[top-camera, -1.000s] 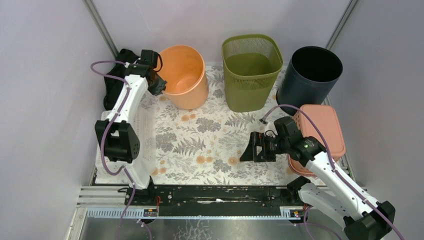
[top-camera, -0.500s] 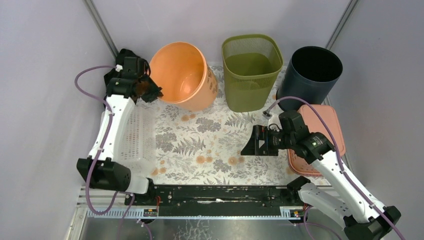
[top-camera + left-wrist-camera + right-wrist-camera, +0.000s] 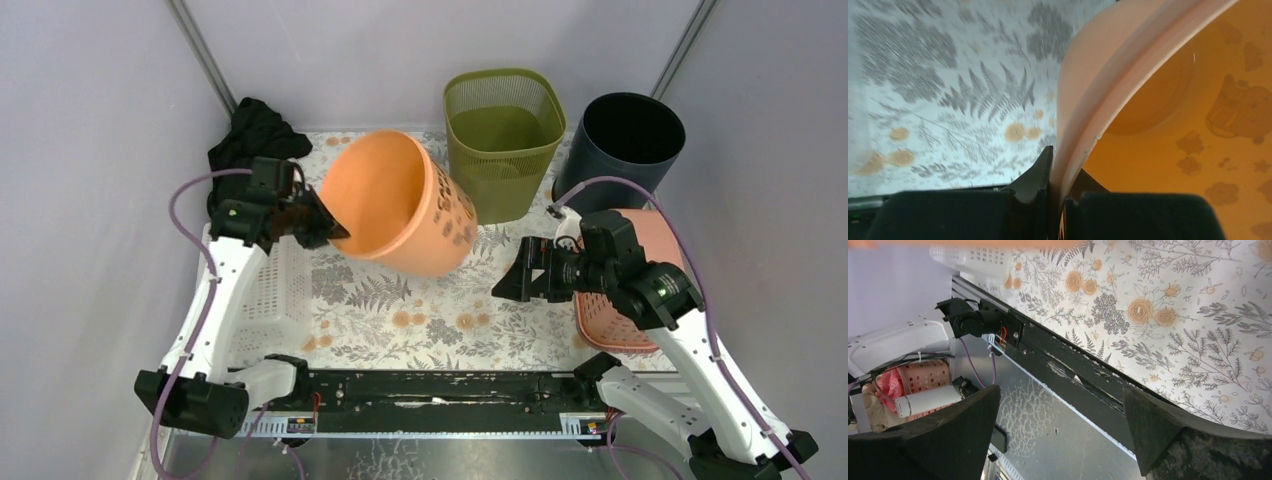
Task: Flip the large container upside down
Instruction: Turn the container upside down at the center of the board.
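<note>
Floral cloth (image 3: 420, 300) spreads beneath my left claw (image 3: 330, 232), clamped on the rim of the orange bucket (image 3: 400, 205), tilted mouth toward it; my right claw (image 3: 505, 285) gapes wide, empty.

White links (image 3: 215, 300), black joints (image 3: 190, 398), purple cables (image 3: 176, 200); left tool (image 3: 335, 233), right tool (image 3: 508, 275) black.

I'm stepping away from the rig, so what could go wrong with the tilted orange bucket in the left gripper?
The left gripper pinches only the thin rim of the orange bucket, so the tilted bucket might slip. Its base is near the green mesh bin and could knock it. The open right gripper gives no support.
</note>
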{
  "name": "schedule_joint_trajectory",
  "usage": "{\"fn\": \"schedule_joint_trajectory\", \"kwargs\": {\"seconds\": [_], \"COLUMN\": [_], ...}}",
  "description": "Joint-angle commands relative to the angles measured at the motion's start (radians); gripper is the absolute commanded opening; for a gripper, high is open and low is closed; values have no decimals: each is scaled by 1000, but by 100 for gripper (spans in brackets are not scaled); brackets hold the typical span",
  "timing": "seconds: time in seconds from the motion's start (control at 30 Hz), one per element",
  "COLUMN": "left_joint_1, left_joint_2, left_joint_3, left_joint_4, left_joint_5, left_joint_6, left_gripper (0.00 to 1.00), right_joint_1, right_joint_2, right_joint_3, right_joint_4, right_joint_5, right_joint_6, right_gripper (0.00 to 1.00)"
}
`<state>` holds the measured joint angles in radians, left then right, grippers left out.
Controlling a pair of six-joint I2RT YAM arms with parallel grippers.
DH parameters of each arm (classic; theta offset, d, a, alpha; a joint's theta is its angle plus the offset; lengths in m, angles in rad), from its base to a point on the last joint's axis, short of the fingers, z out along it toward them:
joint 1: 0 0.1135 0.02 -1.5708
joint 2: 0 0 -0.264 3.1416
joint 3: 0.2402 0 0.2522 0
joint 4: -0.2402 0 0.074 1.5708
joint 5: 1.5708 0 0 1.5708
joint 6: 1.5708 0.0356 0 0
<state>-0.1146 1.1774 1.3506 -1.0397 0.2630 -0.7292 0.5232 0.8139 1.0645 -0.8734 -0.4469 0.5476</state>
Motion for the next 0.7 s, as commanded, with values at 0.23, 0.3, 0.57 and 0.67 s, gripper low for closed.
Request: {"fn": "schedule_joint_trajectory", "kwargs": {"seconds": [0.23, 0.3, 0.57, 0.67], "left_joint_1": [-307, -356, -536, -585], "left_joint_2": [-60, -61, 43, 108], "left_joint_3": [-305, -366, -544, -564], "left_joint_4": [390, 491, 861, 949], "left_joint_5": [137, 123, 32, 1], "left_joint_6": [-225, -276, -420, -441], "left_gripper": [0, 0, 0, 0], "right_joint_1": [-2, -2, -2, -2], "right_joint_2": [21, 21, 17, 18], "right_joint_3": [207, 218, 238, 242], "right_joint_4": [-99, -99, -103, -105], "right_joint_5": [206, 218, 257, 257], "right_joint_6": [-23, -16, 0, 0], "right_gripper": [99, 99, 99, 99]}}
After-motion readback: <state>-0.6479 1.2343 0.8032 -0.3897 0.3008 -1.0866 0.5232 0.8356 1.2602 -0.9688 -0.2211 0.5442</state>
